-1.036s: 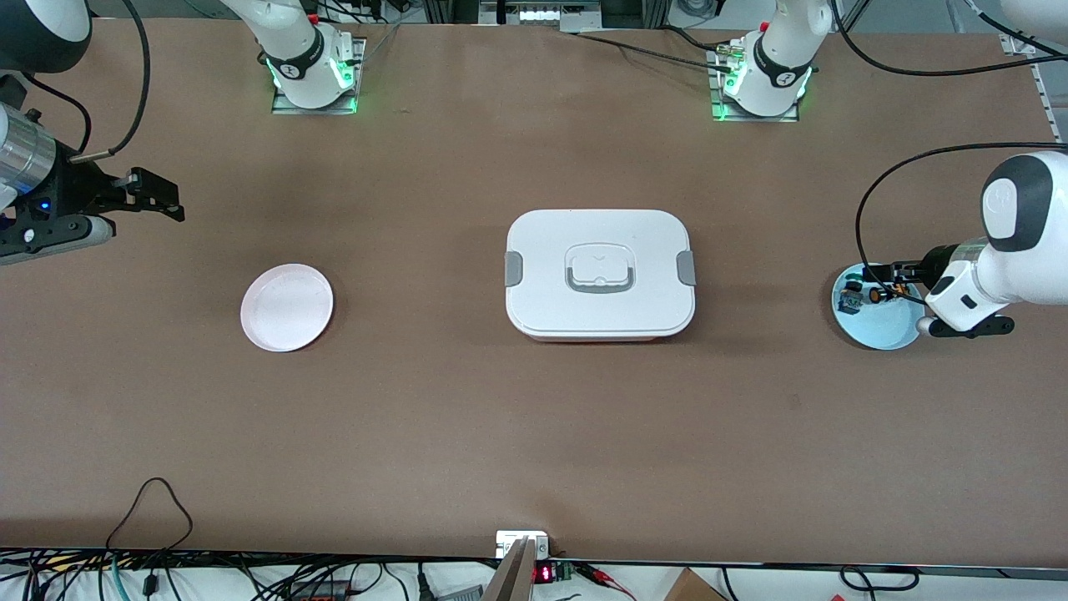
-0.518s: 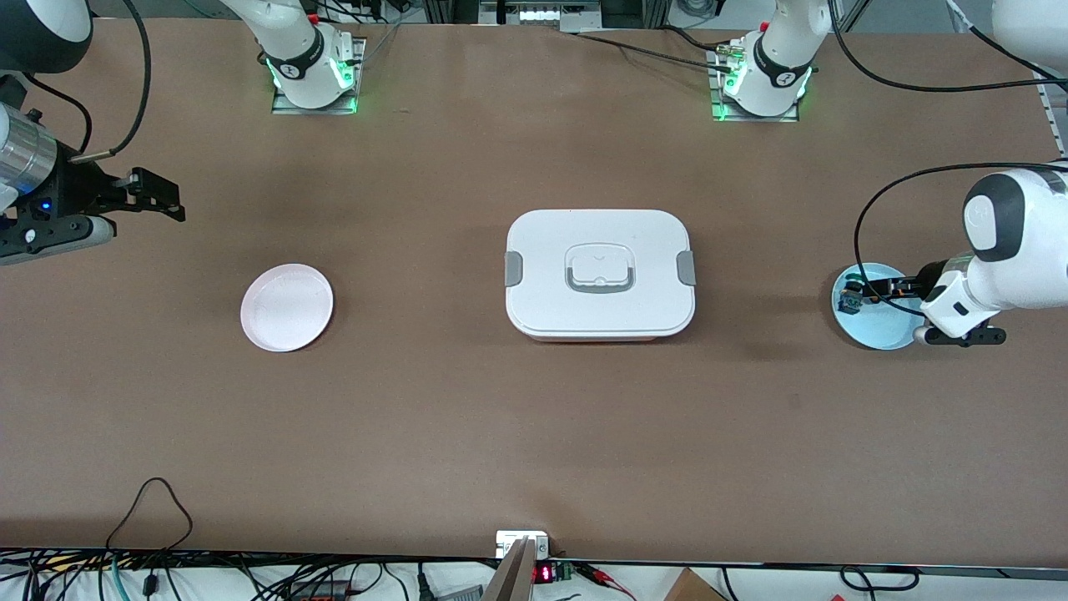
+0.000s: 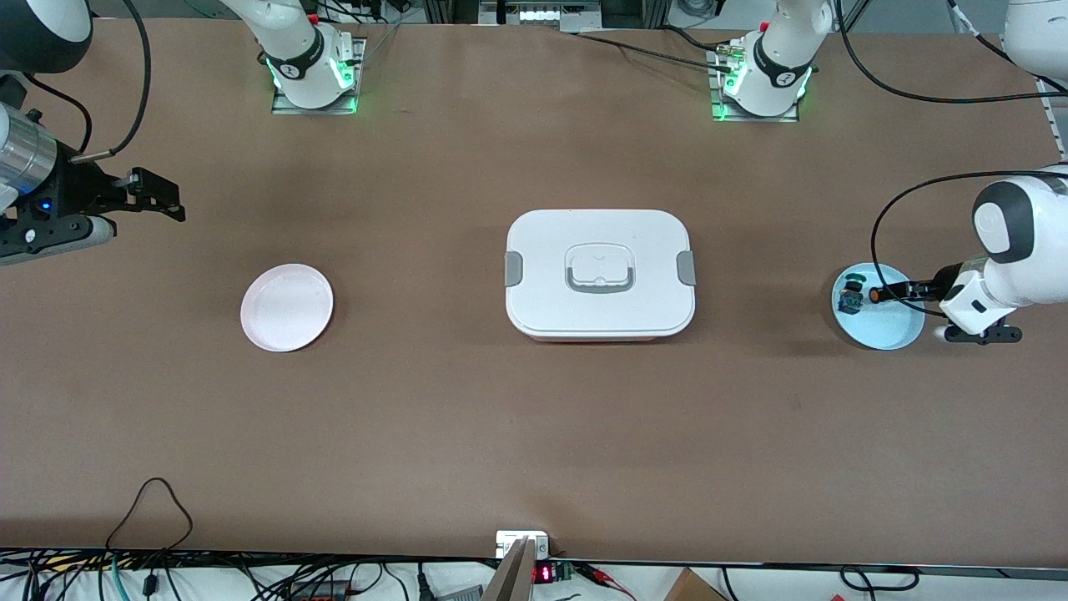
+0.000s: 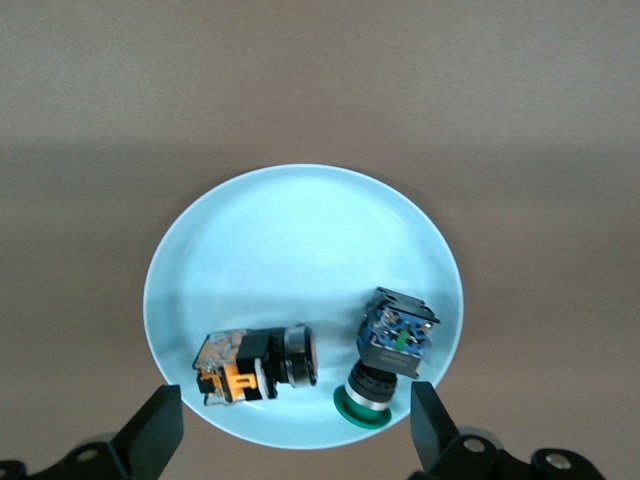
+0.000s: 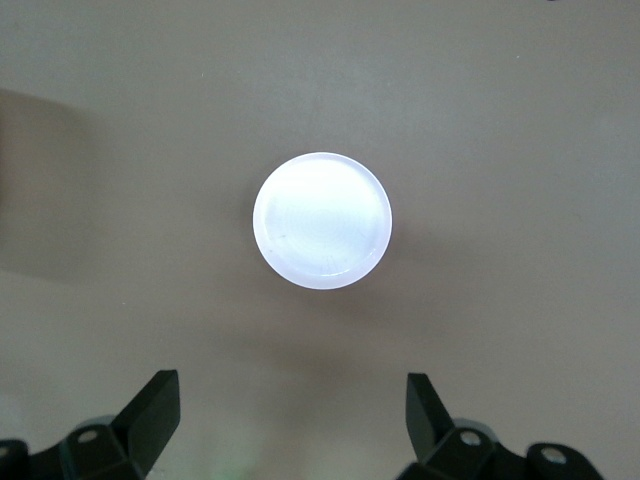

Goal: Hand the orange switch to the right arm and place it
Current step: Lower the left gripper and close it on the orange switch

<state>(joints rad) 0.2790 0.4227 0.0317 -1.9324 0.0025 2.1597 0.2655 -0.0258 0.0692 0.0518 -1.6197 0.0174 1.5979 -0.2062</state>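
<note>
Item: orange switch [image 4: 255, 365], lying on its side in the light blue plate [image 4: 290, 240] at the left arm's end of the table, just beside the green-capped switch [image 4: 388, 355] but apart from it. Left gripper [image 4: 290, 440]: over the plate's edge, fingers spread wide, holding nothing. Right gripper [image 5: 290, 430]: waiting up at the right arm's end of the table, fingers likewise spread and empty, looking down on the pink plate [image 5: 322, 220]. White lidded box [image 3: 599, 274]: mid-table, between the two plates. Step in hand, as you should judge it: the pick. Centre your left gripper over the orange switch alone, turn the fingers to span its narrow black body, and descend straight. Keep clear of the green-capped switch; a nudge could roll either one. Leave an end exposed for the right gripper to take.
</note>
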